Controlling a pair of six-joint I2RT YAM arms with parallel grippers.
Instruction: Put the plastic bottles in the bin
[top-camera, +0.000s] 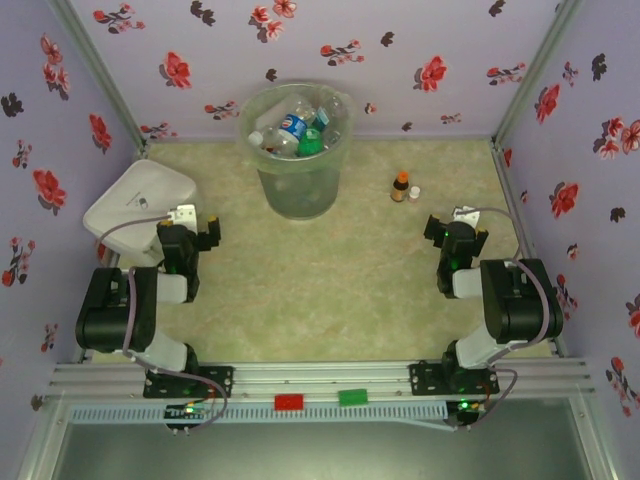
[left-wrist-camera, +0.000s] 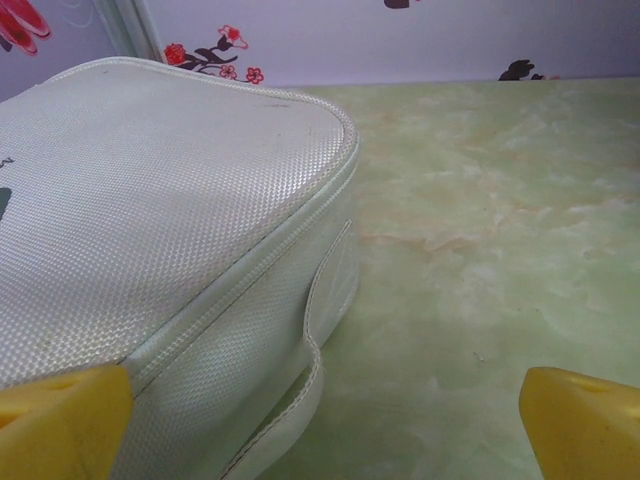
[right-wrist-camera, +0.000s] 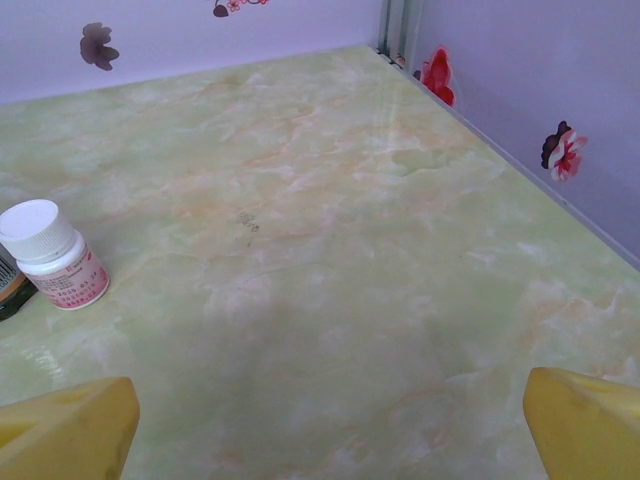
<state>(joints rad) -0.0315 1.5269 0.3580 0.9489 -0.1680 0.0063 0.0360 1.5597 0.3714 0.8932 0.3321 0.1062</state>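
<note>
- The plastic bottles (top-camera: 293, 128) lie heaped inside the bin (top-camera: 300, 195). Most are clear with blue labels, and one is green. The heap reaches close to the rim.
- Every drink bottle that we can find is inside the bin, so we judge the task complete or very nearly so.
- The bin stands upright at the far middle of the table (top-camera: 330, 290), mouth upward. We judge this position suits both arms, since either can drop a bottle in from above.
- To the right of the bin, a brown vial (top-camera: 400, 186) with an orange cap and a white-capped pill jar (right-wrist-camera: 50, 255) stand upright, just beside each other. Both are apart from the bin. We judge that they stay out because they are not drink bottles.
- A white rounded-square container (left-wrist-camera: 150, 200) with a woven texture lies at the left edge of the table, near the side wall and well apart from the bin.
- The left pincer (left-wrist-camera: 320, 428) is released. Its yellow fingertips (left-wrist-camera: 60, 425) stand wide apart with nothing between them. It sits low, just beside the corner of the white container.
- The right pincer (right-wrist-camera: 325, 428) is also released, with wide fingertips (right-wrist-camera: 585, 420) and nothing grasped. It faces bare table towards the far right corner, with the pill jar to its left.
- Both arms are folded close to their bases. We judge this a rest posture that keeps the approach to the bin free.
</note>
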